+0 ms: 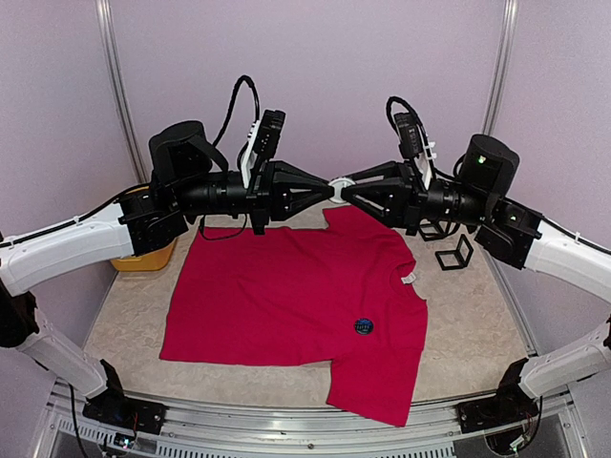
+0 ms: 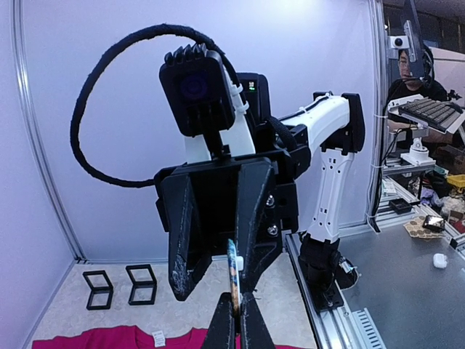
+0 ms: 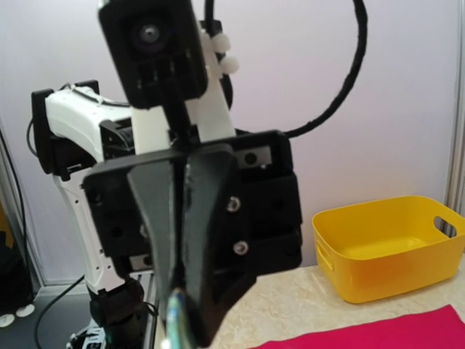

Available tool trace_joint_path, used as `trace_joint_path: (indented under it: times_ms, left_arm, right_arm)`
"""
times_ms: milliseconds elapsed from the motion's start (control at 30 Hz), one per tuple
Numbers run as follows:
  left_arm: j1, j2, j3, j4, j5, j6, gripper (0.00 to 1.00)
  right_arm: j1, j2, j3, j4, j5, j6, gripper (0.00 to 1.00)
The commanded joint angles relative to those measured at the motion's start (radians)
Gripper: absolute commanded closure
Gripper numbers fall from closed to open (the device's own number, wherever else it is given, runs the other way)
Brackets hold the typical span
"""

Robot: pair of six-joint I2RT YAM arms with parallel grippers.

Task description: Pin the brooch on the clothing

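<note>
Pale lilac panels wall in a beige, stone-patterned table (image 1: 477, 329), and both arms reach inward above it until their tips meet in mid-air over its far side. The left gripper (image 2: 237, 326) is clamped on the brooch (image 2: 232, 275). The left wrist view shows it edge-on as a small thin disc with a coloured rim, standing upright out of the pinched fingertips. Facing it nose to nose, the right gripper (image 2: 212, 289) has its two black fingers parted, one on each side of the disc. The disc sits close against one finger, and whether they touch cannot be told. From above, the brooch reads as a pale little ring between the two tips, clear of the cloth below.

Beneath the meeting point lies the crimson-pink T-shirt (image 1: 277, 286), spread flat on the table. Its collar points right, with a white label (image 1: 410, 278) at the neck, and one sleeve reaches the near edge. A small dark round badge (image 1: 364, 325) lies on the fabric near the collar. Two black open-frame stands (image 1: 455, 253) stand just beyond the shirt on the right, under the right arm. A yellow plastic tub (image 1: 143, 258) stands at the far left, partly hidden by the left arm.
</note>
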Motion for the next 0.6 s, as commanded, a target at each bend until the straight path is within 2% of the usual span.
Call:
trace_joint_path:
  times_ms: [0,467,567]
  left_arm:
    - [-0.038,-0.025,0.011,-0.027,0.114,0.040,1.00]
    - [-0.038,-0.015,0.035,-0.062,0.114,0.028,1.00]
    - [-0.038,-0.011,0.040,-0.068,0.117,0.025,1.00]
  right_arm:
    - [-0.009,0.002,0.004,-0.010,0.141,-0.013,0.72]
    - [-0.009,0.043,0.082,-0.112,0.280,-0.028,0.71]
    - [-0.009,0.054,0.100,-0.115,0.267,-0.024,0.65]
